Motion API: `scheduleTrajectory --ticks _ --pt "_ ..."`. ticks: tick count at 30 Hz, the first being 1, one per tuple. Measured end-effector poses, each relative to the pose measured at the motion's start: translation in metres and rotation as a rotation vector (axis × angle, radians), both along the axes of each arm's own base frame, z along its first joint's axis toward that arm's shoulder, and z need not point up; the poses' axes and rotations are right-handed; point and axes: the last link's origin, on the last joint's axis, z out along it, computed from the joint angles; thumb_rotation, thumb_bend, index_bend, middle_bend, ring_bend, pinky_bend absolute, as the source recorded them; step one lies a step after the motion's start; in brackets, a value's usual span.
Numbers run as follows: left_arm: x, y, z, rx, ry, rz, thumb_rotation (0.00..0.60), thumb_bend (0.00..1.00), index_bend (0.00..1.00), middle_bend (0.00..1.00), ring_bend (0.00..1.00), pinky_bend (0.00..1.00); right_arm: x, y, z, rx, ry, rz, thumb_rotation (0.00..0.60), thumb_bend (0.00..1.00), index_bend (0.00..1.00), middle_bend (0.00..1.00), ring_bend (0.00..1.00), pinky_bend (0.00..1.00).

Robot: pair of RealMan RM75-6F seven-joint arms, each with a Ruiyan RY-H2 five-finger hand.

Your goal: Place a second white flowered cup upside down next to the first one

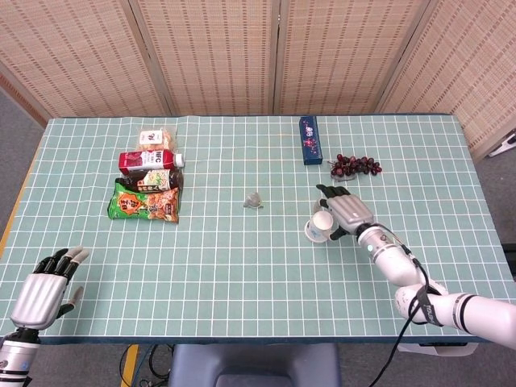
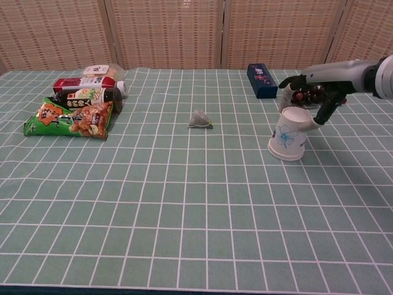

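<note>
Item 1. White flowered cup: stood upside down on the green gridded table, rim on the cloth and tilted a little, at about 3 o'clock from the table's centre. A blue flower showed on its side in the chest view. In the head view the cup showed with no second cup close against it.

Item 2. Right hand: sat at the cup's 1 o'clock, fingers curved round the upturned base, with one fingertip touching the cup's upper edge. Whether the grip was firm could not be told.

Item 3. Left hand: lay at the table's 8 o'clock corner, near the front edge, holding nothing, fingers loosely extended and slightly apart. Seen in the head view only.

Item 4. Grey tea bag: lay near the table's centre, well apart from the cup at its 9 o'clock.

Item 5. Blue box: lay at the cup's 12 o'clock, toward the far edge.

Item 6. Bunch of dark grapes: lay just beyond the right hand, at 2 o'clock from the centre.

Item 7. Green snack bag, dark bottle and red bottle: were grouped touching at the table's 10 o'clock.
</note>
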Motion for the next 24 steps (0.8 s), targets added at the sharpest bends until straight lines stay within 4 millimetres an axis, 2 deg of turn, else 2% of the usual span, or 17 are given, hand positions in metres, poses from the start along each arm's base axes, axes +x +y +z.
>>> scheduleTrajectory --ticks 7,24 --pt "-0.001 0.001 -0.001 -0.006 0.004 0.005 0.6 0.4 0.2 0.17 0.14 0.21 0.002 0.0 0.003 -0.016 -0.012 0.008 0.6 0.25 0.35 0.03 0.0 0.0" --pt "-0.003 0.003 -0.006 -0.022 0.008 0.019 0.6 0.4 0.2 0.17 0.14 0.21 0.012 0.008 0.027 -0.05 -0.03 0.031 0.6 0.26 0.35 0.03 0.0 0.0"
